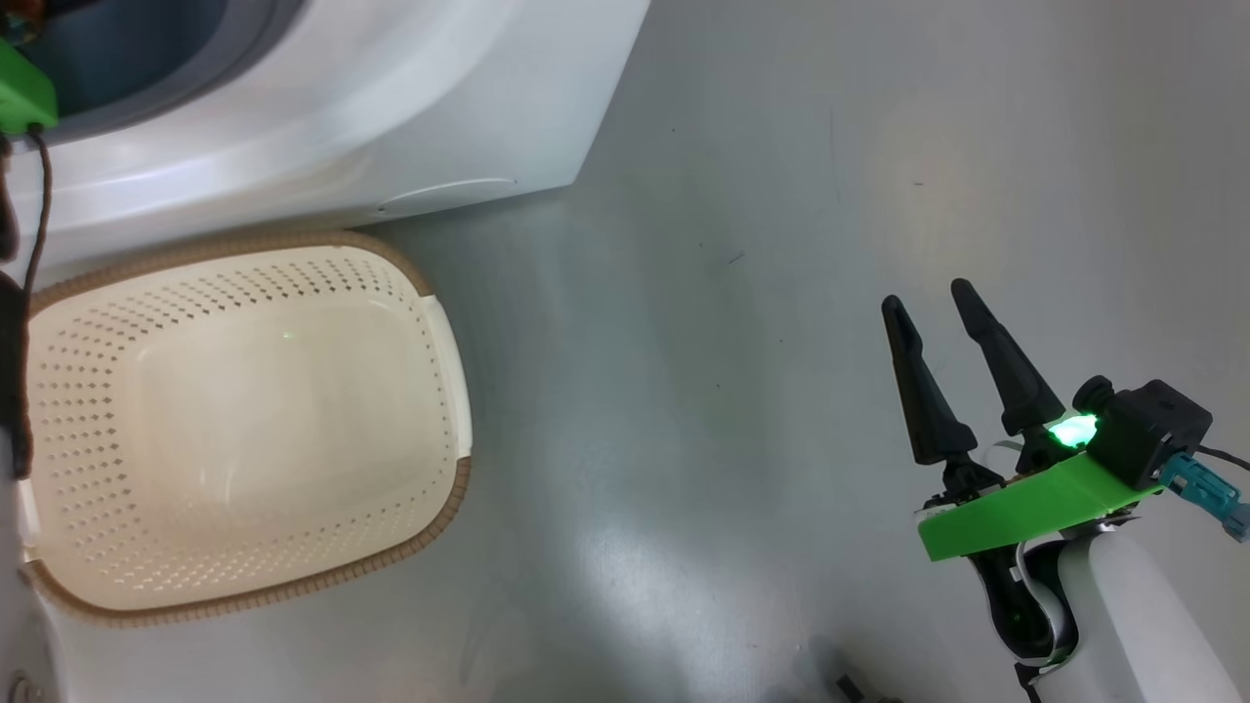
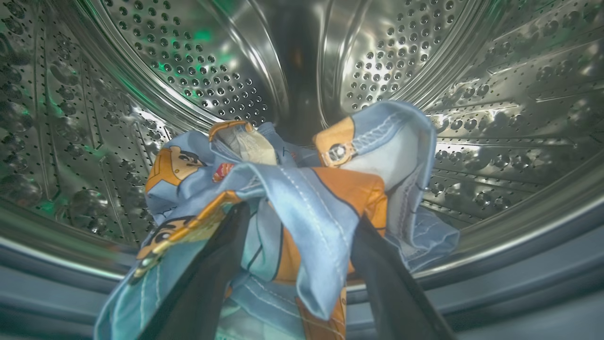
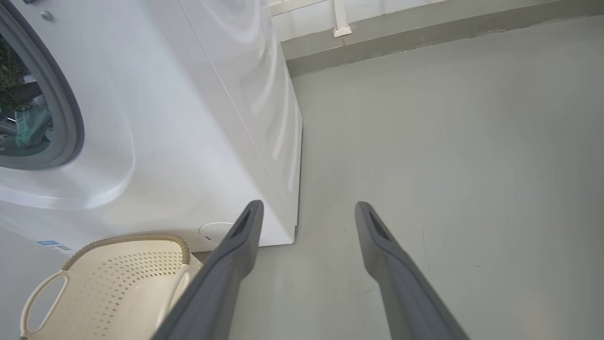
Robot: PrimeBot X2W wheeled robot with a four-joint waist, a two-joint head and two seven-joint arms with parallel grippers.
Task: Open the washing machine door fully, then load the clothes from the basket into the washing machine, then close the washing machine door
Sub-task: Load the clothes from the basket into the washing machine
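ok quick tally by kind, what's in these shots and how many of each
washing machine: 1
basket: 1, nothing in it
bundle of blue and orange clothes: 1, how many garments I cannot tell
robot hands: 2, left hand and right hand
total: 5

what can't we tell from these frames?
- Left wrist view: left hand fingertips, covered by the clothes; contact unclear.
- Head view: basket left end, partly covered by the left arm and a dark cable.
- Right wrist view: what lies inside the washing machine, dim, small, cut by the left edge.
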